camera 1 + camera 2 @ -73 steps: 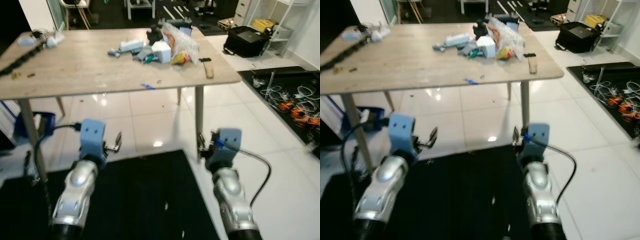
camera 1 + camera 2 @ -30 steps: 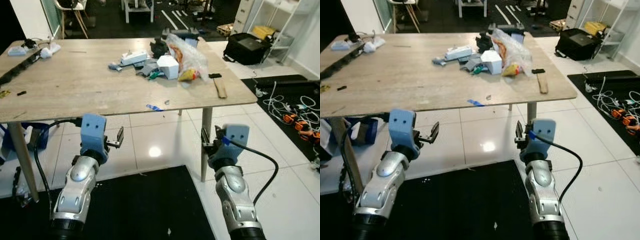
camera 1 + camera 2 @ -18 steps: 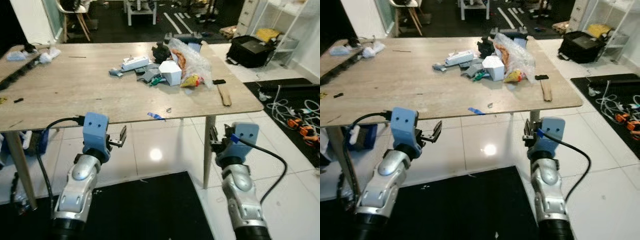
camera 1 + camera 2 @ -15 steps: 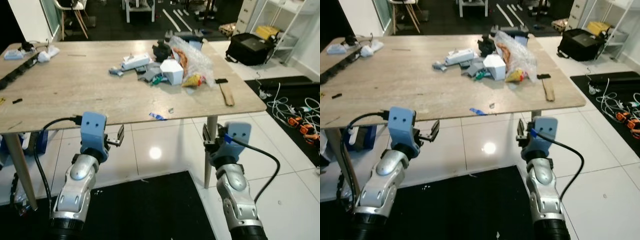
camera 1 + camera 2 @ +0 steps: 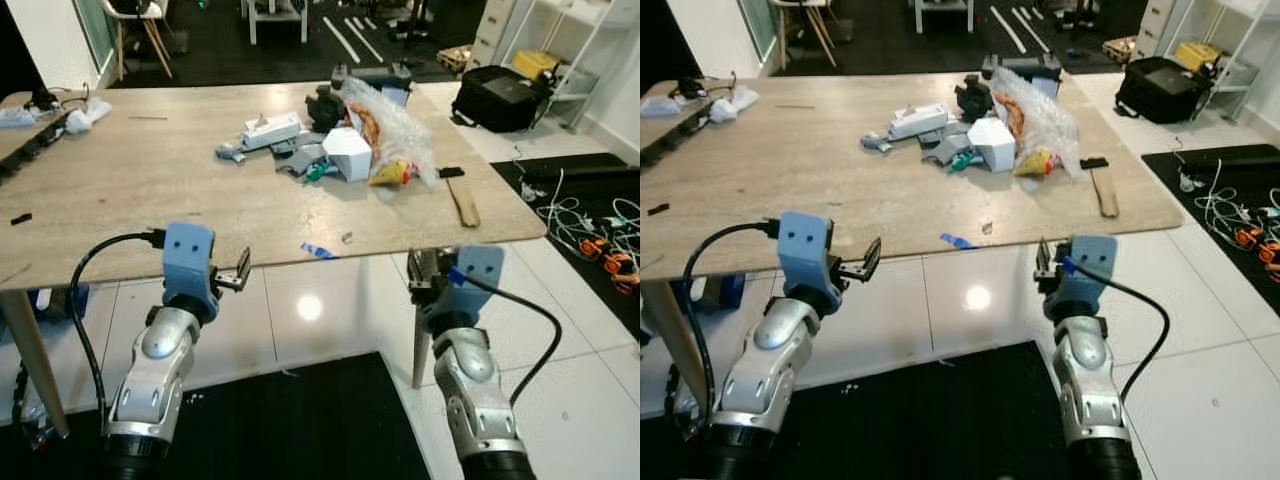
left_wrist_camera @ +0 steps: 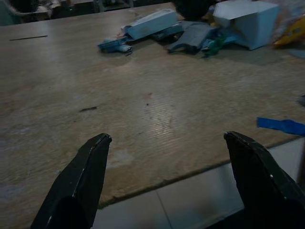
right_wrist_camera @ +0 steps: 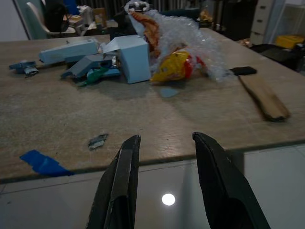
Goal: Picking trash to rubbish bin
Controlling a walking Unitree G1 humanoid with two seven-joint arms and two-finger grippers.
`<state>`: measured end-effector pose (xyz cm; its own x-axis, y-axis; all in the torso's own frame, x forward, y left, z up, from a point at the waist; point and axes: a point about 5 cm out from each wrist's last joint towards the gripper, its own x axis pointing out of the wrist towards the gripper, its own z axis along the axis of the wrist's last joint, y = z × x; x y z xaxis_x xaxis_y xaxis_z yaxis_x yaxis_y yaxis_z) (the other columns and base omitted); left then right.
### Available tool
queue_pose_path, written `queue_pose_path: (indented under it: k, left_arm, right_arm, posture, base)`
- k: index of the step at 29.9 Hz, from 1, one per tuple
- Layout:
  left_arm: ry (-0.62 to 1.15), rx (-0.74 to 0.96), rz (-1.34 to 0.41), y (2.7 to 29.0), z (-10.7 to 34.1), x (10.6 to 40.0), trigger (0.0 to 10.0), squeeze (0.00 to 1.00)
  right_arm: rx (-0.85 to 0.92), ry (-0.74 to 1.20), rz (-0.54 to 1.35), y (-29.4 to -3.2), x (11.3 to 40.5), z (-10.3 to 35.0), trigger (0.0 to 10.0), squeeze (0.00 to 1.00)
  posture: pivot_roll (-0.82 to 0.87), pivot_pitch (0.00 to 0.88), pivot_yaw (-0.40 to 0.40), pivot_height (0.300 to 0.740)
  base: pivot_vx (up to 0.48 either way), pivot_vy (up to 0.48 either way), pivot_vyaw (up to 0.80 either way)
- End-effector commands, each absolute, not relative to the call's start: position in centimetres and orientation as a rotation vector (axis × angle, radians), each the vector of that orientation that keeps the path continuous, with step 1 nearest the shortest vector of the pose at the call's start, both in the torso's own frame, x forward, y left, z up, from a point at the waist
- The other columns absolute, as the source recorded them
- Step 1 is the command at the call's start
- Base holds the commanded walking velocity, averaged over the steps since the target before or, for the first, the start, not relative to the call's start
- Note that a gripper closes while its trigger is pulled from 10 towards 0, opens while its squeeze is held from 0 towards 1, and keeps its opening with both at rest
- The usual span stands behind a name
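Wooden tabletop (image 5: 130, 190) carries clustered trash (image 5: 345, 140) (unreached), so left gripper (image 5: 238, 278) and right gripper (image 5: 1040, 262) hover at its near edge, fingers spread, empty.

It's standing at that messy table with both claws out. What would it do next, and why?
Probably step a bit closer and lower the right gripper toward the blue scrap at the table edge. Both grippers are open and empty, held above the tabletop, and that scrap is the nearest trash; the main pile lies farther back.
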<state>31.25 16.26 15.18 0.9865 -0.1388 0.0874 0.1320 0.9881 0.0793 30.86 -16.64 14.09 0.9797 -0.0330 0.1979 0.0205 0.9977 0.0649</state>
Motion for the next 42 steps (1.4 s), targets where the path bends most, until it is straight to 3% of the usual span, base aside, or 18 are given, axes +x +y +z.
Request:
queue_pose_path:
  k: [1,38,42]
  left_arm:
    - [-0.064,0.079,-0.138,16.27,14.56,31.08,10.0,0.0]
    - [-0.071,0.083,-0.148,16.13,14.79,31.17,10.0,0.0]
    - [-0.072,0.086,-0.158,15.97,14.79,31.14,10.0,0.0]
  right_arm:
    - [0.056,-0.191,-0.046,-17.24,30.71,13.96,10.0,0.0]
    - [0.025,-0.189,-0.049,-17.4,30.59,13.9,10.0,0.0]
    - [0.047,-0.191,-0.064,-17.49,30.47,13.84,10.0,0.0]
  posture:
    - [-0.07,0.116,0.0,0.74]
    - [-0.07,0.093,0.01,0.74]
    - [-0.07,0.095,0.013,0.74]
  base:
    - [0.296,0.0,0.0]
    - [0.299,0.0,0.0]
    - [0.298,0.0,0.6]
